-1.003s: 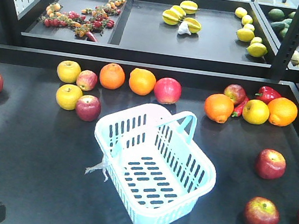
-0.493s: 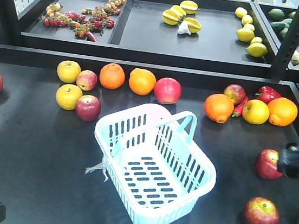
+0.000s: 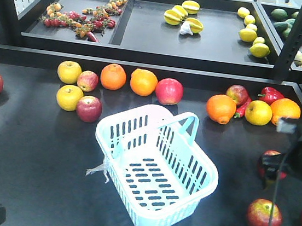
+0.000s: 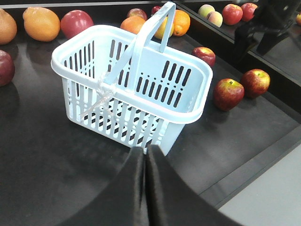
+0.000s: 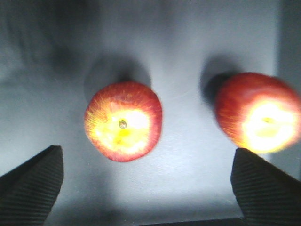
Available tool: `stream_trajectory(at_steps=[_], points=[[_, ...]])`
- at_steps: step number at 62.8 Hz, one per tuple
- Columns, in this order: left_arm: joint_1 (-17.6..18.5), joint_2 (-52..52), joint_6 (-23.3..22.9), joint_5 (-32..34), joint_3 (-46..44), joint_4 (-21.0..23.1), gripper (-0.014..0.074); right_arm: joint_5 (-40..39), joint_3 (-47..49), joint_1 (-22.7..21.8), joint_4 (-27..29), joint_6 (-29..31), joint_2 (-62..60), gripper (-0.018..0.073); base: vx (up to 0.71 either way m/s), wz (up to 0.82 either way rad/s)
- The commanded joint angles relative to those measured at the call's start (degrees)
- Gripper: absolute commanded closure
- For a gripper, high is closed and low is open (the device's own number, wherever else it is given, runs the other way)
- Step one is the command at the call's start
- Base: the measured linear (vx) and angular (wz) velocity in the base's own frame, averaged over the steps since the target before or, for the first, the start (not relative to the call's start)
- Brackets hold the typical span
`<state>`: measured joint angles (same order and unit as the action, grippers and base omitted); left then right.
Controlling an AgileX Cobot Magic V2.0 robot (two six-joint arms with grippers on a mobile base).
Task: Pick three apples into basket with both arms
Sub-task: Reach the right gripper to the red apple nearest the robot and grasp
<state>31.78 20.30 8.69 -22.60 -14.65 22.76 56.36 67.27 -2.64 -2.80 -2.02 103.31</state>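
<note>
The right pincer (image 5: 148, 188) hangs wide open, holding nothing, above a round dark red apple with a yellowish crown (image 5: 123, 121). The left pincer (image 4: 146, 153) is closed on nothing, near the light blue slotted plastic basket (image 4: 153, 56), which sits empty on the black table (image 3: 35, 159). Risks noted: the apple lies nearer the left finger, so closing as aligned could nudge it into a roll. A second red apple (image 5: 258, 113) near the right finger could be struck on descent. Flat fingers on round, smooth fruit could slip during the carry.
</note>
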Motion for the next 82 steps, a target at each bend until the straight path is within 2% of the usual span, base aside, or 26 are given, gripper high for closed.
stream_trajectory(at_steps=[1,41,52,61,73,82], points=[[0.3,0.2,-0.4,3.8,-1.5,1.2,0.0604,-2.0,1.7,-0.1,0.8,0.8,0.1,-0.0120,0.00,0.00],[0.3,0.2,-0.4,3.7,-1.5,1.2,0.0604,-7.3,1.7,-0.1,2.2,2.3,13.1,-0.0101,0.00,0.00],[0.3,0.2,-0.4,3.7,-1.5,1.2,0.0603,-7.3,1.7,-0.1,2.4,3.7,14.3,-0.0058,0.00,0.00],[0.3,0.2,-0.4,3.7,-1.5,1.2,0.0603,-6.3,1.7,-0.1,2.8,3.9,14.1,0.0065,0.00,0.00],[0.3,0.2,-0.4,3.7,-1.5,1.2,0.0603,-4.7,1.7,-0.1,6.1,7.5,12.2,0.0333,0.00,0.00],[0.3,0.2,-0.4,3.7,-1.5,1.2,0.0603,-4.7,1.7,-0.1,8.0,9.2,5.5,0.0508,0.00,0.00]])
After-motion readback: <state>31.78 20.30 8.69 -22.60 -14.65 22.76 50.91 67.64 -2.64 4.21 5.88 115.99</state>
